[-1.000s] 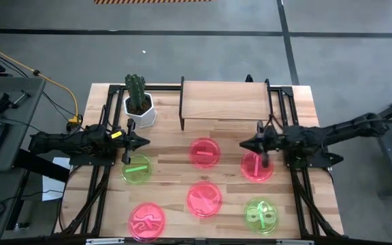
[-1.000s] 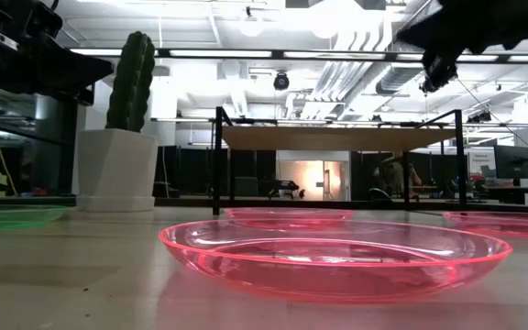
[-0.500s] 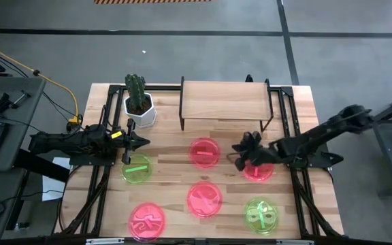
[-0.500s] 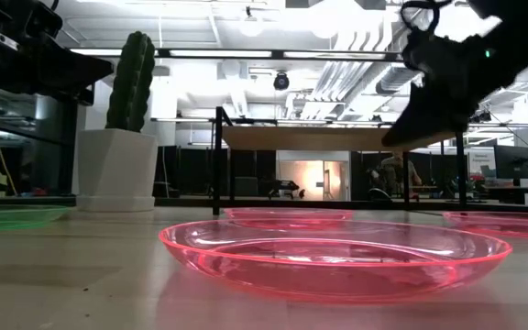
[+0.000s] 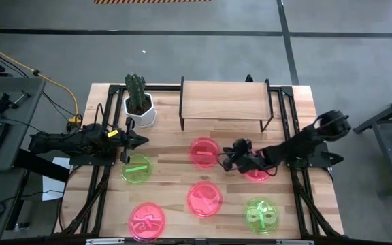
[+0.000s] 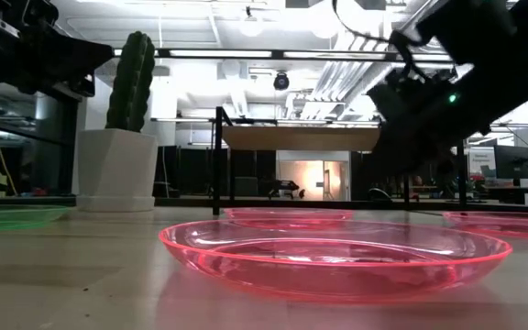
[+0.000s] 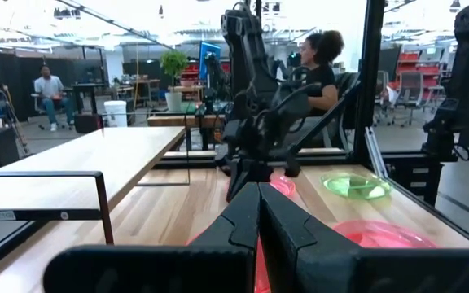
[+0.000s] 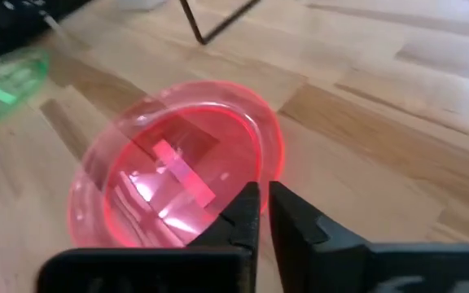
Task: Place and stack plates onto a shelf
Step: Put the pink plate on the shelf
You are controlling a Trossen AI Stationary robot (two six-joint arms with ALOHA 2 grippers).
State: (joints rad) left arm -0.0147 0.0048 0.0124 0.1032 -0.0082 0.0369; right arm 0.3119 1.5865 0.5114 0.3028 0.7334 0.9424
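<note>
A: Where do we see the round translucent pink plastic plate?

B: Flat, table centre, near the low light-wood shelf.

A: Its raised stripe?

B: Runs left-right. The right gripper, fingers barely parted and empty, hovers beside its right rim.

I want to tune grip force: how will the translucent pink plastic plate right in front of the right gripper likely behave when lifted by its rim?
The translucent pink plastic plate looks thin-walled, so probably light and a little flexible. Its glossy rim may slip between the right gripper's narrow fingertips. Shallow and flat-based, it seems unlikely to roll, though an edge grip could let it droop.
</note>
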